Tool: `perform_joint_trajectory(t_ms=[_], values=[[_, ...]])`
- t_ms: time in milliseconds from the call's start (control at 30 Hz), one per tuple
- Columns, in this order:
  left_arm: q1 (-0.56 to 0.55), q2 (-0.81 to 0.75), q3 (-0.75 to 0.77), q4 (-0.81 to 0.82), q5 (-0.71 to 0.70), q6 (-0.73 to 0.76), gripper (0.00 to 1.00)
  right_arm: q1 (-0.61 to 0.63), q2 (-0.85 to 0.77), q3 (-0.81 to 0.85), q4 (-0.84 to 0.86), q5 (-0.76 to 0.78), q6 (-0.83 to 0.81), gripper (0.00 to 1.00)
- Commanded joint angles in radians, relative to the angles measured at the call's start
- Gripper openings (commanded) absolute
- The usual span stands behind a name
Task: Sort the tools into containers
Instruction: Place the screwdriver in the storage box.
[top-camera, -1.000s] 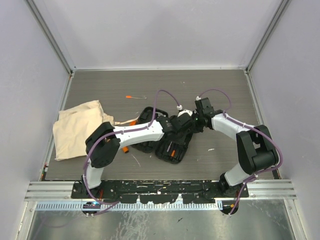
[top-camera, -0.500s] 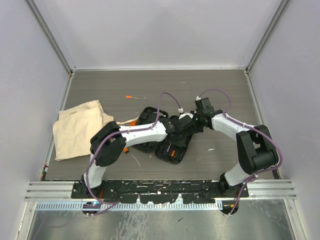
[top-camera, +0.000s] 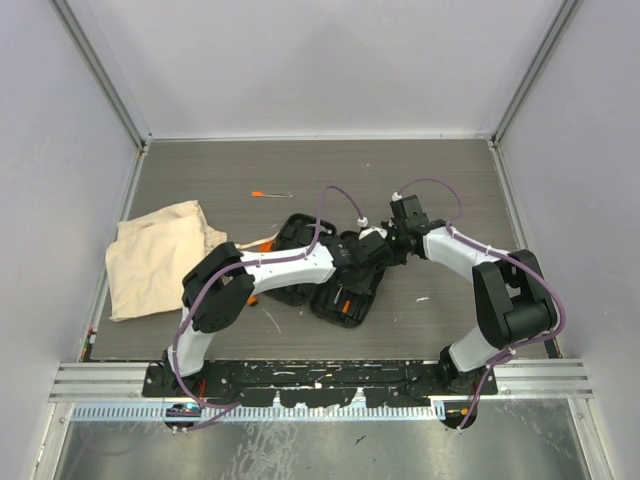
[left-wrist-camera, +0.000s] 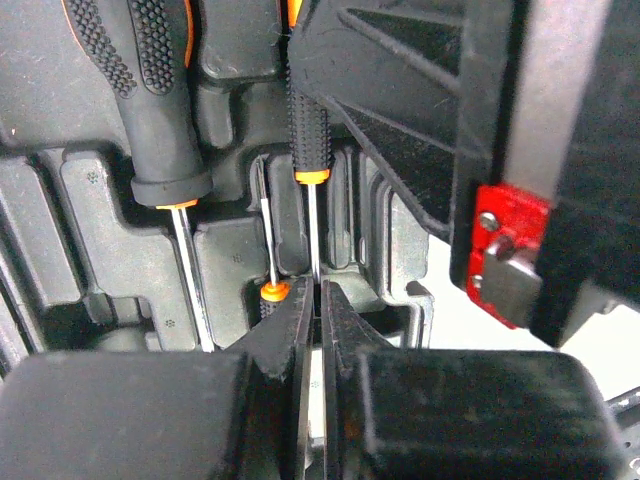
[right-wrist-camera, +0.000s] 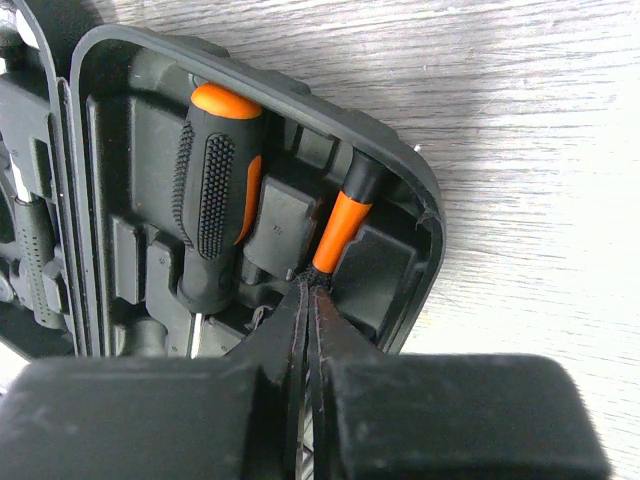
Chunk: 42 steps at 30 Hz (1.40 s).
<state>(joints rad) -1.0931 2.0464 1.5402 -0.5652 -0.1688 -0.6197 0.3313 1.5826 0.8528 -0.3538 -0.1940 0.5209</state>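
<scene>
Now the left pincer pinches the thin black-and-orange screwdriver by its rod inside the black plastic tool case. The right pincer, fingers together, touches its handle.

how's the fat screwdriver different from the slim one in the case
The fat screwdriver has a thick dimpled handle with an orange cap; the slim screwdriver has a narrow handle, orange in the middle. Nothing grips the fat one; the left pincer pinches the slim one's shaft. Both sit in tool case slots.

Left arm and right arm crowd the tool case (wrists nearly touching); far table lies open.
</scene>
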Motion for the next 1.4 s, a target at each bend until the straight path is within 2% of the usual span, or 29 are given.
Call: perform_joint_trajectory(t_ms=[0,367,667,1367], values=[[-0.001,-0.056,0.005,-0.021,-0.029,0.028,0.08,0.011,0.094,-0.083,-0.120,0.095,-0.053,0.01],[0.021,-0.083,0.054,-0.034,-0.025,0.046,0.11,0.011,0.099,-0.082,-0.119,0.094,-0.058,0.01],[0.028,-0.081,0.070,-0.041,-0.026,0.064,0.22,0.011,0.106,-0.081,-0.118,0.095,-0.060,0.01],[0.036,0.001,0.086,-0.005,0.042,0.058,0.17,0.011,0.119,-0.083,-0.113,0.088,-0.065,0.01]])
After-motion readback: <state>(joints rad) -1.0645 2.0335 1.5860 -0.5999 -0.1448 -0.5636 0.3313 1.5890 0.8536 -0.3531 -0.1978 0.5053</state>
